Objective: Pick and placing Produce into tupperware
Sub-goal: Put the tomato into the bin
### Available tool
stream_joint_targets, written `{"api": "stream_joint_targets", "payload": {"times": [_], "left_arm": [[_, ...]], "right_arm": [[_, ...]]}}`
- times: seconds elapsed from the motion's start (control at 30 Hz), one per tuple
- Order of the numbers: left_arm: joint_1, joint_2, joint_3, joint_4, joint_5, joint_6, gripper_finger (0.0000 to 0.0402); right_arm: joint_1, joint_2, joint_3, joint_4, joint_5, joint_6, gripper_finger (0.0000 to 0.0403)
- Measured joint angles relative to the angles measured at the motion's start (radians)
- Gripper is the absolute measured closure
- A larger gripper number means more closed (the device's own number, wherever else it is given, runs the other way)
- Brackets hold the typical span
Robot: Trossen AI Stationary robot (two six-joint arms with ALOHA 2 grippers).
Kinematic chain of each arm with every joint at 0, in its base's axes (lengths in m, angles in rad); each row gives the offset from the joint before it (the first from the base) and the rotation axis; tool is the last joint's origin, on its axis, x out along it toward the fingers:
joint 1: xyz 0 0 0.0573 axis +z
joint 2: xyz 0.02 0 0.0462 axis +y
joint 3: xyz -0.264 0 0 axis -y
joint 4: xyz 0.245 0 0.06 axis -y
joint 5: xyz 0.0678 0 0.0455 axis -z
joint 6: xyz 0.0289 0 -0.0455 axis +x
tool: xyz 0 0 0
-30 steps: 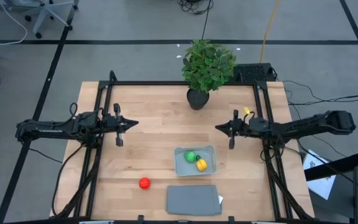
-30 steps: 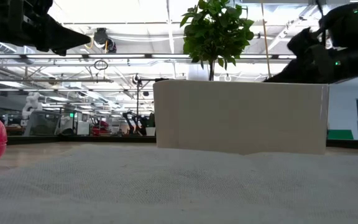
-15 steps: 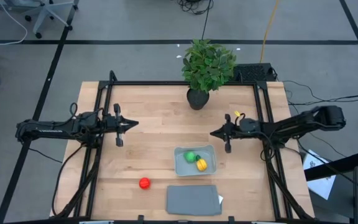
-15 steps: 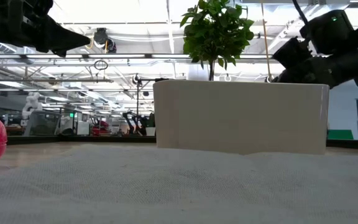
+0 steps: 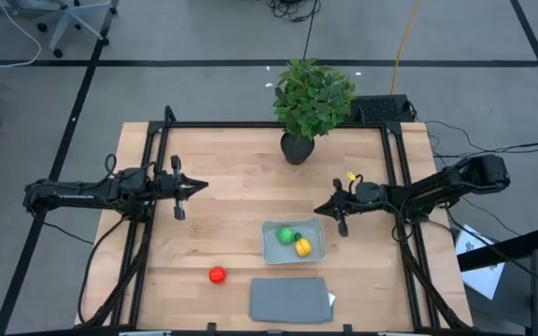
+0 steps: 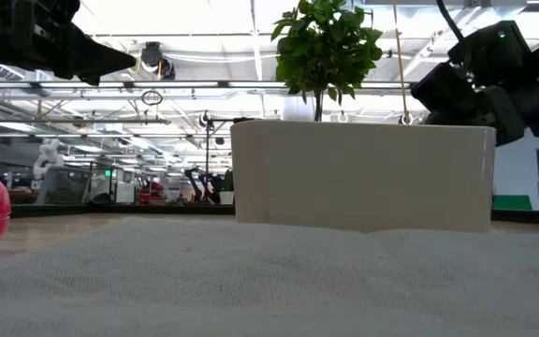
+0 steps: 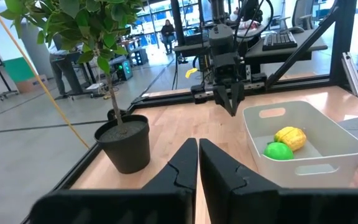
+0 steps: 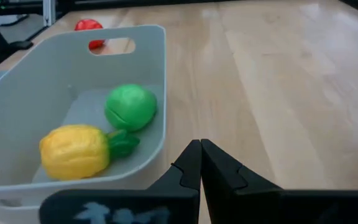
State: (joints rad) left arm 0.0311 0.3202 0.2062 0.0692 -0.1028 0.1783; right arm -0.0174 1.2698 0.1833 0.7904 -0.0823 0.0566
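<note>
Inside tupperware (image 5: pixel 317 227), green (image 5: pixel 287 235) and yellow produce (image 5: pixel 302 246), red fruit (image 5: pixel 217 274) outside, both end effectors closed, empty.

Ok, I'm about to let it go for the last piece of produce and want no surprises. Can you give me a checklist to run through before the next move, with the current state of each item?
1. Green fruit and yellow fruit in the tupperware: ok, both lie inside.
2. Red fruit in the tupperware: not ok, it sits on the table, to the tub's left.
3. Path to the red fruit free: ok, nothing lies beside it.
4. Right end effector empty: ok, fingers shut on nothing, just outside the tub's far right corner.
5. Left end effector empty: ok, shut, waiting over the table's left half.
6. No lid on the tub: ok, it stands open.
</note>
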Motion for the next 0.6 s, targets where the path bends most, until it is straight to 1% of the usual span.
{"api": "stream_joint_targets", "payload": {"times": [0.2,0.53,0.6], "left_arm": [[0.0,0.0,0.0,0.0,0.0,0.0,0.038],[0.0,0.0,0.0,0.0,0.0,0.0,0.038],[0.0,0.0,0.0,0.0,0.0,0.0,0.038]], "right_arm": [[0.02,0.045,0.0,0.03,0.001,0.01,0.0403],[0.046,0.049,0.0,0.043,-0.002,0.01,0.0403],[0.052,0.049,0.0,0.043,-0.015,0.01,0.0403]]}}
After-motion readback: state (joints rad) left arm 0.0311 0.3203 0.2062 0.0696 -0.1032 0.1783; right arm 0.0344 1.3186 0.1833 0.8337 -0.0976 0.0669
